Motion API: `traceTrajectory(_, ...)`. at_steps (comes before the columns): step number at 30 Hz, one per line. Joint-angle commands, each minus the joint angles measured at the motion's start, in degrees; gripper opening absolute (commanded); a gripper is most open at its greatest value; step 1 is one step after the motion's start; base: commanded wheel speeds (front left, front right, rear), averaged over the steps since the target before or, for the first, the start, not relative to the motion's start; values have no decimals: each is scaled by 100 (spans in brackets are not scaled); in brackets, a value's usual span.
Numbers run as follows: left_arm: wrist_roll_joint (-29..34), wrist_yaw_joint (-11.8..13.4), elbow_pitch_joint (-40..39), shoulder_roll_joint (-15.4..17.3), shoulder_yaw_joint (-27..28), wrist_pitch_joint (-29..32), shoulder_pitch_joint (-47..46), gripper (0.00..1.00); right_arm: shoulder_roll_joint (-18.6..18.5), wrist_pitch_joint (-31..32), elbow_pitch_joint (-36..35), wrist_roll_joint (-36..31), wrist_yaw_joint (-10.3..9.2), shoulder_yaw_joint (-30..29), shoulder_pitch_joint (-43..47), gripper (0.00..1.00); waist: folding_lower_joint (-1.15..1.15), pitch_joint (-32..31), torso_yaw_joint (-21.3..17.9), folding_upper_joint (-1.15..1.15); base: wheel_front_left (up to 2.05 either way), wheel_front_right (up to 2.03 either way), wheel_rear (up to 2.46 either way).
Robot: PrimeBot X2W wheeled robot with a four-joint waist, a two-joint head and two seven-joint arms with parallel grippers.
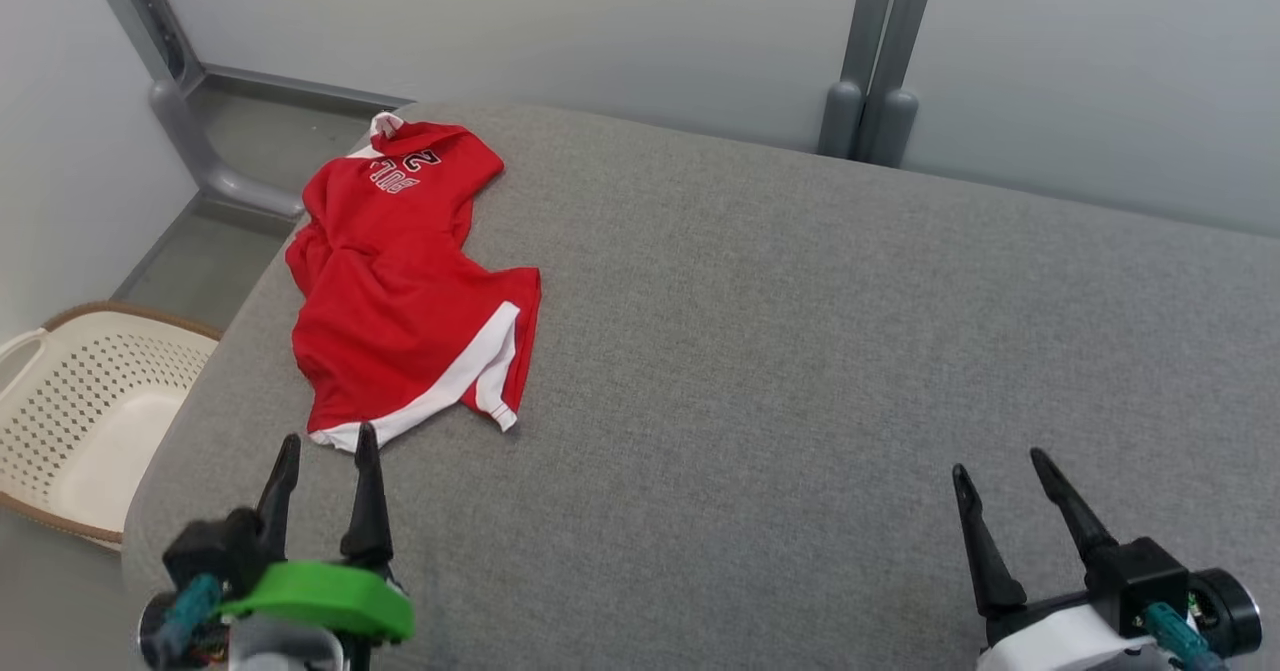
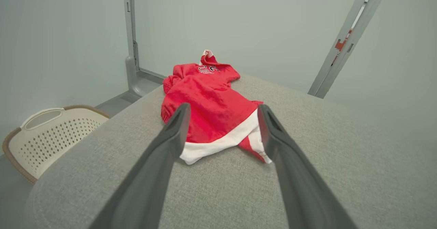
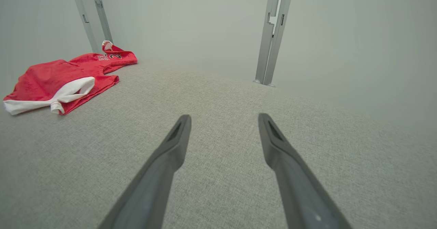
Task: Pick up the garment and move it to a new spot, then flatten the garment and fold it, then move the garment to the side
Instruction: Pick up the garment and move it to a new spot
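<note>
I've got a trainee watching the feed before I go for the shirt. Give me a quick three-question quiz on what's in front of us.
1. True or false: the left gripper is holding the red garment.
2. The garment lies: A) folded at the middle of the grey surface; B) crumpled near its far left corner; C) on the floor.
3. Fill in: the right gripper has its jaws ___.
Key: 1 false, its jaws are open and nothing is gripped. 2 B. 3 open.
</note>
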Motion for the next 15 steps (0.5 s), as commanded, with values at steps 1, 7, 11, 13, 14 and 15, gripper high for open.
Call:
traceTrajectory(1, -186, -60, 372, 15, -42, 84, -431, 100, -81, -15, -48, -40, -2, 3, -193, 100, 0, 890, -445, 0, 0, 0, 0)
traceTrajectory(7, -514, -145, 1936, 267, -104, 737, -2239, 100, -234, -16, -126, -74, -2, 77, -829, 100, 0, 1811, -874, 0, 0, 0, 0)
traceTrajectory(11, -663, -163, 2914, 463, -119, 1248, -3175, 100, -271, -16, -126, -69, -2, 167, -1136, 100, 0, 2226, -1084, 0, 0, 0, 0)
traceTrajectory(13, -800, -175, 3377, 507, -47, 1525, -3481, 100, -254, -16, -95, -50, -2, 216, -1230, 100, 0, 2343, -1185, 0, 0, 0, 0)
traceTrajectory(14, -828, -177, 3595, 591, -52, 1631, -3640, 100, -242, -16, -79, -40, -2, 235, -1276, 100, 0, 2382, -1233, 0, 0, 0, 0)
traceTrajectory(15, -895, -179, 3759, 623, -23, 1705, -3734, 100, -228, -16, -62, -32, -2, 238, -1301, 100, 0, 2394, -1261, 0, 0, 0, 0)
